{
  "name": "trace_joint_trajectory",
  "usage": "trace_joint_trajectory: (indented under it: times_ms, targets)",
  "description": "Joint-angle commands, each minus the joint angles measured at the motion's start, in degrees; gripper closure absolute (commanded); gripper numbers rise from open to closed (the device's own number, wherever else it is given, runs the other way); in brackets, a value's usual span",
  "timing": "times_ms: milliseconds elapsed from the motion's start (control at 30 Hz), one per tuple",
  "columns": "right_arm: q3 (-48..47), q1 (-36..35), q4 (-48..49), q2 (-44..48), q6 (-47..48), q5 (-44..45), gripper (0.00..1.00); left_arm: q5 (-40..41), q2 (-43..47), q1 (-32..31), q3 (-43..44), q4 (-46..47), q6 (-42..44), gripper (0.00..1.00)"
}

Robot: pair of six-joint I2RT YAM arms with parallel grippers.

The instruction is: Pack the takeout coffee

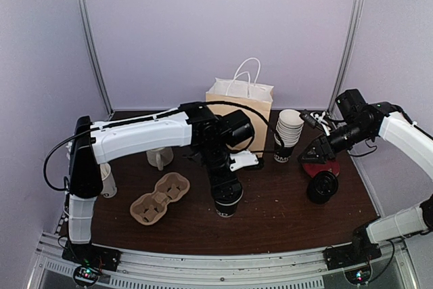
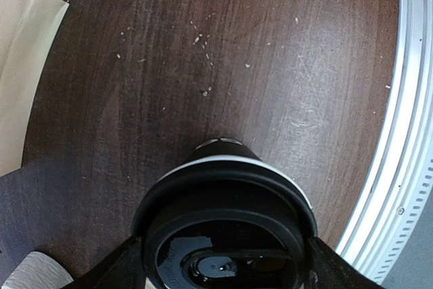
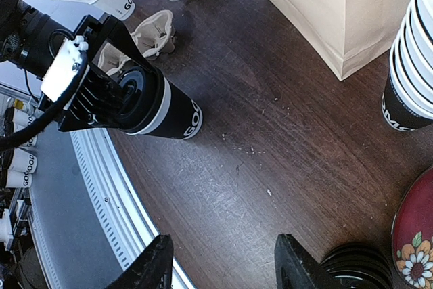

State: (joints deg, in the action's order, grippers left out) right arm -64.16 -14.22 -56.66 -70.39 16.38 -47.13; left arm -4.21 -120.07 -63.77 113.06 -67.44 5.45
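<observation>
Straddling lidded cup, left jaws touch lid, grip unclear; right jaws apart.

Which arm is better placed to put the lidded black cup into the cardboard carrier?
Left. The left hand straddles the lidded cup, fingers flanking its lid, and the carrier lies just beside it on that side. The right hand hangs open across the table by the stacked cups.
</observation>
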Motion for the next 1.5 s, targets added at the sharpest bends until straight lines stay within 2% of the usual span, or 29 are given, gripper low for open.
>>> trace_joint_trajectory:
  times_ms: [0, 267, 700, 800, 833, 933, 1067, 1200, 1267, 1367, 1467]
  targets:
    - [0.31, 0.24, 1.20, 0.56, 0.56, -0.24, 0.45, -1.68, -0.70, 0.33, 0.72, 1.14, -0.58, 0.18]
    - [0.24, 0.24, 1.05, 0.51, 0.58, -0.33, 0.45, -0.87, -0.71, 0.32, 0.09, 1.94, -1.00, 0.16]
    - [0.04, 0.24, 0.86, 0.23, 0.20, -0.72, 0.44, 1.37, 6.16, 0.33, -2.66, 5.55, -0.62, 0.02]
    - [-0.18, 0.24, 0.92, 0.39, -0.25, -0.96, 0.44, 3.23, 8.71, 0.32, -3.72, 5.53, -0.72, 0.03]
    - [-0.38, 0.18, 1.05, 0.43, -0.60, -1.33, 0.44, 6.16, 9.90, 0.36, -4.36, 5.59, -1.63, 0.02]
    - [-0.46, -0.89, 2.50, -0.22, -3.29, -2.81, 0.45, 11.56, 15.12, 0.60, -9.56, 8.69, -7.17, 0.02]
    - [-1.10, -5.80, 4.33, -3.55, -6.85, -3.69, 0.51, 11.36, 22.80, 2.10, -19.80, 16.28, -17.77, 0.03]
    - [-1.28, -10.91, 7.98, -8.42, -12.26, -7.82, 0.63, 6.03, 29.31, 5.33, -31.83, 25.45, -31.29, 0.17]
    - [-0.72, -12.82, 10.27, -10.30, -14.72, -9.02, 0.66, 3.45, 32.36, 6.17, -36.94, 29.41, -36.63, 0.20]
    - [0.06, -15.20, 14.47, -12.34, -19.51, -9.92, 0.67, -0.71, 34.62, 6.53, -42.51, 36.52, -41.34, 0.22]
    - [-0.42, -17.22, 16.95, -15.68, -22.84, -10.96, 0.59, -2.37, 34.37, 7.17, -44.35, 40.66, -45.28, 0.25]
